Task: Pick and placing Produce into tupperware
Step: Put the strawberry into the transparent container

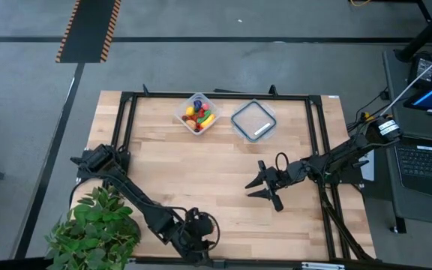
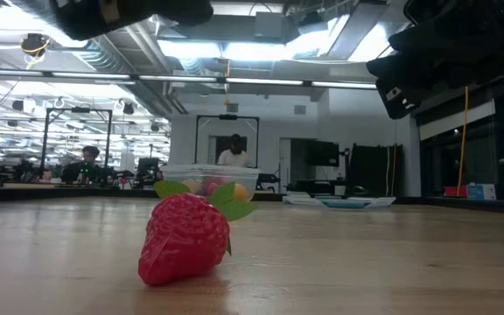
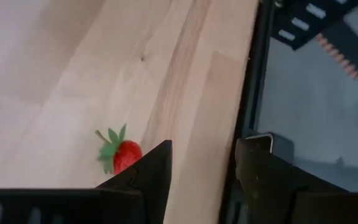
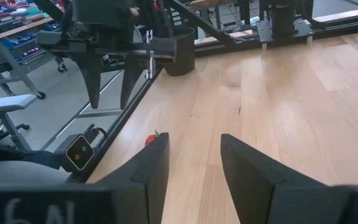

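A small red toy strawberry (image 2: 185,240) with green leaves lies on its side on the wooden table near the near edge. It also shows in the left wrist view as the strawberry (image 3: 123,155) and small in the right wrist view as the strawberry (image 4: 150,140). My left gripper (image 3: 204,149) hovers open just above and beside it; the berry is outside the fingers, not between them. My left gripper (image 1: 201,234) hides the berry from above. My right gripper (image 1: 256,187) is open over the table's middle, touching nothing. The clear tub (image 1: 197,114) holds several coloured produce pieces.
The flat square lid (image 1: 253,120) with a white label lies right of the tub at the far side. A black frame (image 1: 125,120) runs around the table. A green plant (image 1: 96,225) stands at the near left corner. Bare wood (image 1: 201,172) lies between the grippers and the tub.
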Action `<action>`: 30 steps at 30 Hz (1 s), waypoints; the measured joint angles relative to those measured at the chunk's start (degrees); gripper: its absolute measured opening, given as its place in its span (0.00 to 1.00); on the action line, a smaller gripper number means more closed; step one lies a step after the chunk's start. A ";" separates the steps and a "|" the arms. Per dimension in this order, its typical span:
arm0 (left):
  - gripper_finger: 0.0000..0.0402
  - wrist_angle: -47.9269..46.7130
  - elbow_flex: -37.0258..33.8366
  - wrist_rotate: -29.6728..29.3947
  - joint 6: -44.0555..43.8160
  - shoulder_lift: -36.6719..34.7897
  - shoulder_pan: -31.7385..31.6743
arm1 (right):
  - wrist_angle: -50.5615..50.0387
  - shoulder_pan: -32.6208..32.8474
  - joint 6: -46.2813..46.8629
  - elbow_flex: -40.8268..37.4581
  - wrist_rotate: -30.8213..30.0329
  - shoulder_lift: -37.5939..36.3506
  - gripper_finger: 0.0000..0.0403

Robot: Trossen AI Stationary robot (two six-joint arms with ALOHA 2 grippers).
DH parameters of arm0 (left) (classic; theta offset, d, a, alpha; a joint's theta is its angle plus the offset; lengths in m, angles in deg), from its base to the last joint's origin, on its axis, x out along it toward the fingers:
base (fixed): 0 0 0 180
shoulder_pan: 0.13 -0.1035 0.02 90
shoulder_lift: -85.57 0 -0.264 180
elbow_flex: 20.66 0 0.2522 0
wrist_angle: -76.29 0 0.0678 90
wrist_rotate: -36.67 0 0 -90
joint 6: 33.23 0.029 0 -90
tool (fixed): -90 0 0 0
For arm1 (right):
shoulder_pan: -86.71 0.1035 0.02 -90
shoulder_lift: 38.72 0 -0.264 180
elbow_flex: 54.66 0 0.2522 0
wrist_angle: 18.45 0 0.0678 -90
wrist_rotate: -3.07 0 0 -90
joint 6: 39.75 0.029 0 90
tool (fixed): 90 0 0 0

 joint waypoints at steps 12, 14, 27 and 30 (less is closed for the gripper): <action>0.45 -2.22 0.00 3.38 -7.22 0.00 -2.27 | -0.37 -0.02 -0.02 0.00 0.00 0.00 0.36; 0.45 -3.18 0.00 3.34 -7.63 0.00 -2.43 | -0.39 0.00 -0.02 0.00 0.00 0.00 0.36; 0.40 -3.57 -0.07 13.18 -16.42 6.26 -4.56 | -0.90 -0.02 -0.02 -0.02 -0.01 0.00 0.36; 0.40 -4.34 -0.07 15.87 -16.47 6.98 -5.33 | -0.90 -0.02 -0.02 -0.02 0.00 0.02 0.36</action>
